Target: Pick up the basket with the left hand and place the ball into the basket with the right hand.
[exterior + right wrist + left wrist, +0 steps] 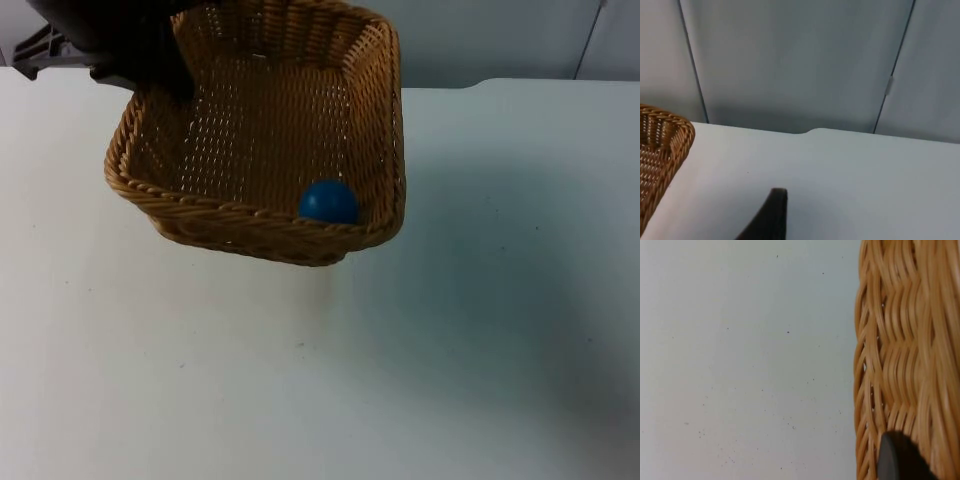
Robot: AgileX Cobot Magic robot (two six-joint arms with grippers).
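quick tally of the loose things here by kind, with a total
wicker basket: 1
blue ball: 1, lying inside the basket
total: 2

A lab or test bench: a bare white table (450, 350) against a plain grey partition wall (800, 60).

We see our left arm (110, 40) as a bulky matte black housing with a grey bracket-like edge. Each pincer shows one black, smooth, rounded fingertip (897, 460), unmarked.
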